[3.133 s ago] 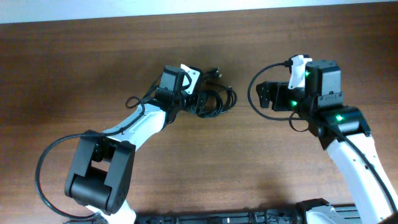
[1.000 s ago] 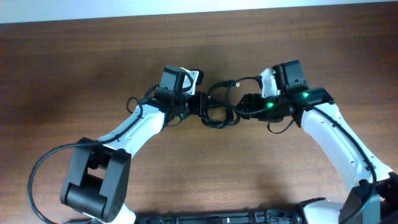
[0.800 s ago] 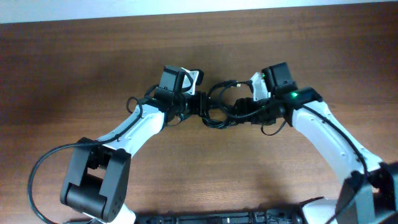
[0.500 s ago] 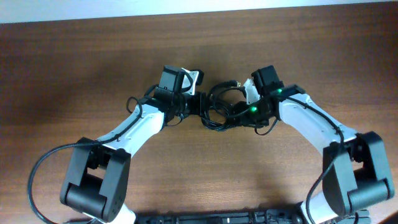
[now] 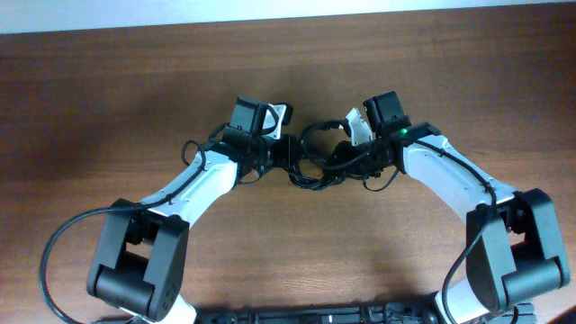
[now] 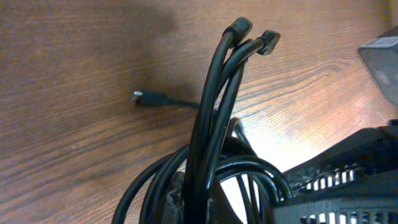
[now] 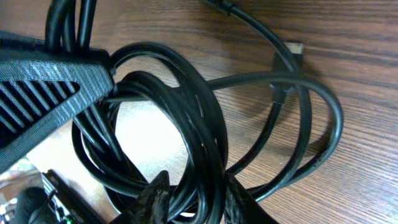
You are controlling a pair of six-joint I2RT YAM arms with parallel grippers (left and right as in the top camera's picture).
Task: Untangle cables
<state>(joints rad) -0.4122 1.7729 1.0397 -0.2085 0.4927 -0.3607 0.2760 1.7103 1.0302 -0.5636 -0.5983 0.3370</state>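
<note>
Two white arms meet over a brown wooden table (image 5: 108,90), the left arm (image 5: 193,184) reaching in from the lower left and the right arm (image 5: 450,175) from the lower right. Between their wrists, a little above the middle of the table in the overhead view, are the cables (image 5: 315,157), a bundle of thin black loops piled on one another and held up above the wood.

The left gripper (image 5: 286,151) sits at the left edge of the bundle with its jaws fully closed, clamped on several strands. In the left wrist view these strands (image 6: 211,124) run up and away from it side by side. The right gripper (image 5: 346,160) is at the right edge of the same bundle. From its own camera its two fingertips (image 7: 154,196) stand on either side of a thick run of looped strands and are still closing on them. The ribbed black finger of the left gripper (image 7: 50,93) shows just beside it, with cords passing along its edge.

Two dark plugs (image 6: 241,26) end the raised strands close together, above the wood. A third plug (image 6: 140,97) lies flat on the table on a single thin cord, apart from the pile. A small silvery plug (image 7: 295,47) lies on the wood where two loops cross.
</note>
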